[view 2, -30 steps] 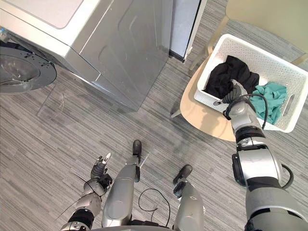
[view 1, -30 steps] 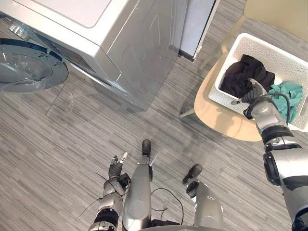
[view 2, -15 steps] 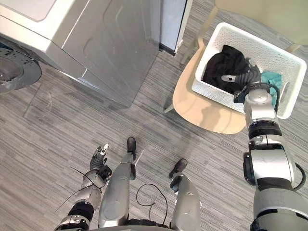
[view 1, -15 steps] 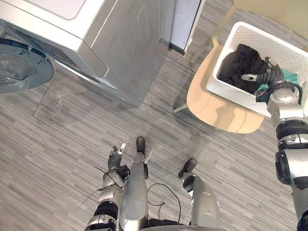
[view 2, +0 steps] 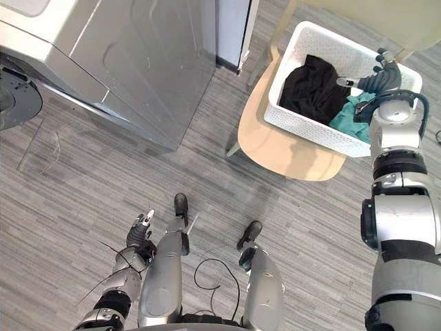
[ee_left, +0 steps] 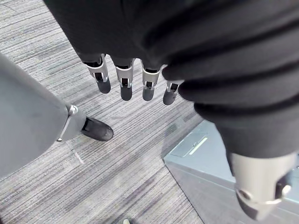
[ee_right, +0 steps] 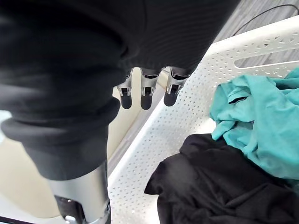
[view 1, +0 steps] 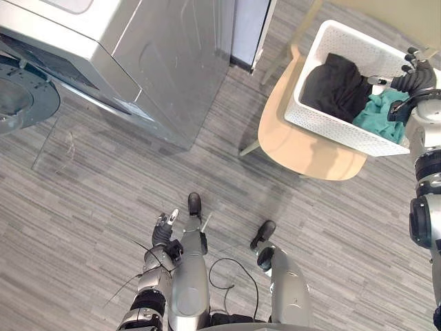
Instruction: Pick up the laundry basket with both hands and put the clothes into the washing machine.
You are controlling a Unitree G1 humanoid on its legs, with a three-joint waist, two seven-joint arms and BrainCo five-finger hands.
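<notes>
A white perforated laundry basket [view 1: 324, 121] rests on a round beige chair seat [view 1: 310, 148] at the upper right. It holds a black garment [view 1: 334, 86] and a teal garment [view 1: 375, 114]. My right hand [view 1: 413, 77] hovers over the basket's far right side, above the teal garment [ee_right: 261, 126]; its fingers [ee_right: 145, 95] hang relaxed and hold nothing. The silver washing machine [view 1: 138, 48] stands at the upper left with its round door [view 1: 17, 96] swung open. My left hand [view 1: 164, 231] hangs low near the floor, fingers [ee_left: 124, 84] straight and empty.
A blue-grey panel [view 1: 248, 27] stands between the machine and the chair. Striped grey floor [view 1: 103, 186] stretches between me and the machine. The chair's legs [view 1: 251, 146] stick out toward the machine's side.
My right hand has moved off the black garment, across the basket to its far right side. The camera has shifted, so the whole scene sits further left. The left hand is unchanged.
</notes>
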